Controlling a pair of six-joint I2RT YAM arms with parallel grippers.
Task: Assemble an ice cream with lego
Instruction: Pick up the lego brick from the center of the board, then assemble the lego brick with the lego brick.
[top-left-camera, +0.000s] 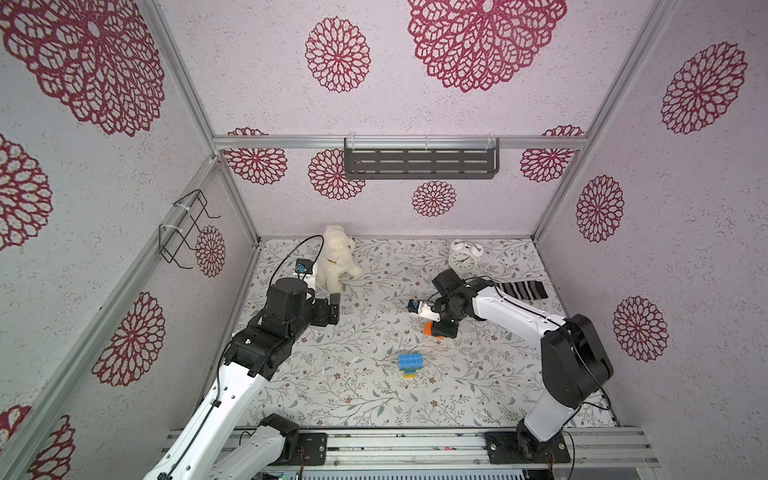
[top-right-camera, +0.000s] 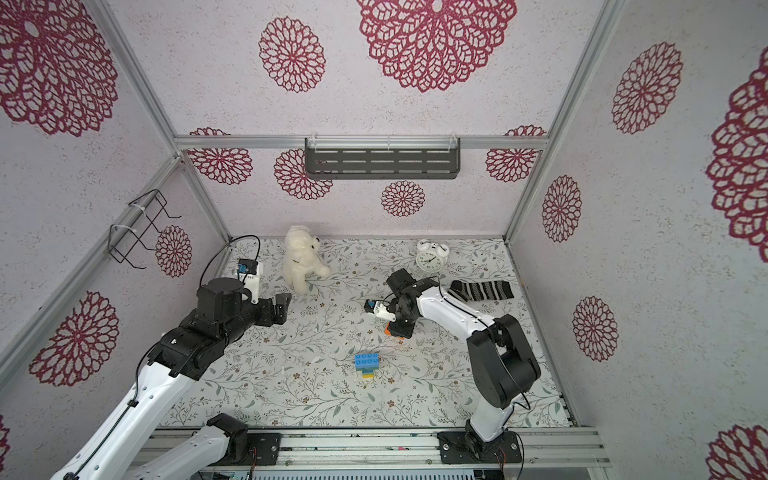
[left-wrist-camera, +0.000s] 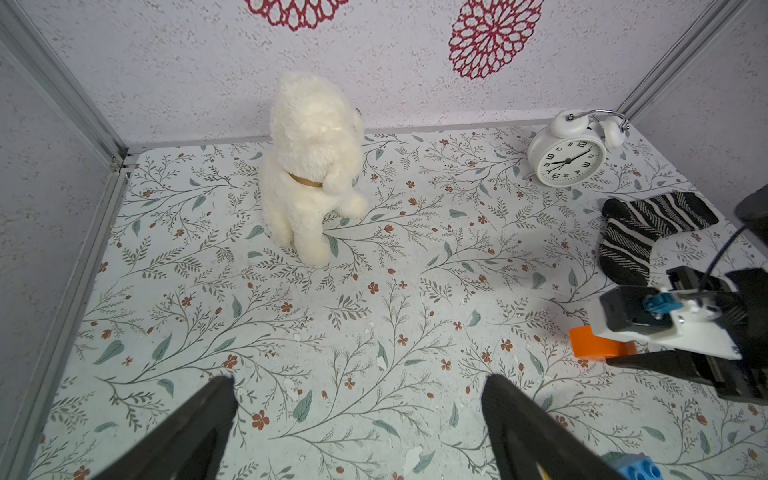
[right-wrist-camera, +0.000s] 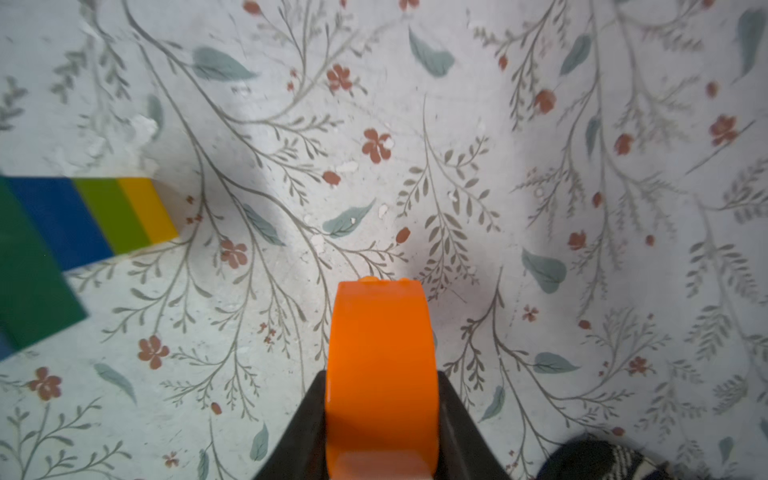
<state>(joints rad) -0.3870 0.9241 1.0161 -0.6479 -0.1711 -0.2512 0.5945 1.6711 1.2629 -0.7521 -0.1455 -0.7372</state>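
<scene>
On the desk (top-left-camera: 353, 395), mid-front: part-built ice cream (top-left-camera: 411, 365) upright, light-blue brick (top-left-camera: 411, 360) on top. Right jaws pinch the orange half-round brick (right-wrist-camera: 382, 332) nearby; left jaws spread, idle. Best: centre over studs, press straight down, since the narrow stem may tip.

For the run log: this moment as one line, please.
right hand: shut on orange dome | left hand: open, empty | brick stack: light-blue on top, dome not yet added
</scene>
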